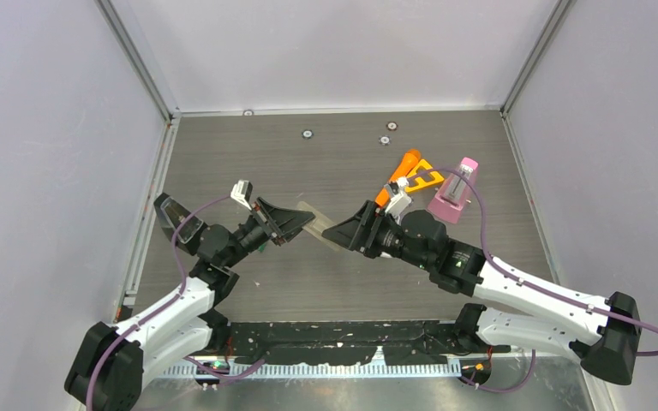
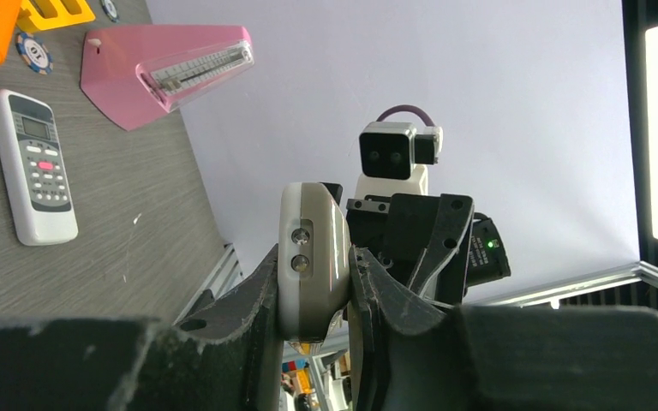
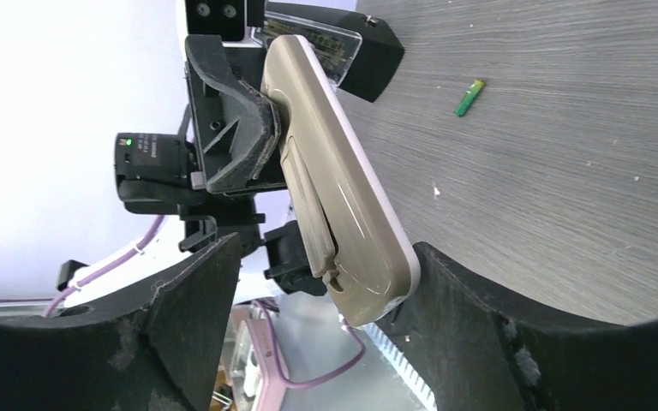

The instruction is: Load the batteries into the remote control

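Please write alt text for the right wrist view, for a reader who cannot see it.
A beige remote, clamped by the left gripper, extends between the open fingers of the right gripper. A green battery lies on the grey table behind.

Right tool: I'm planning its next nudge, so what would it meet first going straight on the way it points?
The beige remote, which lies between the open fingers of the right tool. Just behind comes the left tool, shut on the remote's other end. Depth is hard to judge.

Bright, even, diffuse light; soft shadows; blurred wrist-view foregrounds.
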`<state>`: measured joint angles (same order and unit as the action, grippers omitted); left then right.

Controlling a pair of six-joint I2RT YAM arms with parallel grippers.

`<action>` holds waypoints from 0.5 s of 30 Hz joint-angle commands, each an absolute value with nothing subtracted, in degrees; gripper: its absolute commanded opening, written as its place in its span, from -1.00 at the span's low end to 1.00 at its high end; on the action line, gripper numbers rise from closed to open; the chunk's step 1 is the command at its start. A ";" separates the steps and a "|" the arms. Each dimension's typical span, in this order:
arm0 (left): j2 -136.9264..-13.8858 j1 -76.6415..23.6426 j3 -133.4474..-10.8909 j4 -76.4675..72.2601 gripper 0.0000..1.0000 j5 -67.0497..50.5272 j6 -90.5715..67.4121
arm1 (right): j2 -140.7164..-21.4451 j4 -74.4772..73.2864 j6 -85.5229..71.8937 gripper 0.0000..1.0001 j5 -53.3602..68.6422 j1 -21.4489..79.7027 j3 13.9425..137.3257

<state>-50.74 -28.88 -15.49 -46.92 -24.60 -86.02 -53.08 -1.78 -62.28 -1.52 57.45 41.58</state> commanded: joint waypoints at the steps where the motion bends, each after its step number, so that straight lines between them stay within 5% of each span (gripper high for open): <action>1: -50.02 -29.09 -16.12 -52.00 -1.00 -24.34 -88.17 | -50.97 6.06 -67.61 0.48 -2.16 57.10 39.37; 15: -49.64 -29.09 -15.74 -54.60 -1.00 -24.67 -90.73 | -51.57 13.90 -72.27 -0.06 -2.47 56.69 35.17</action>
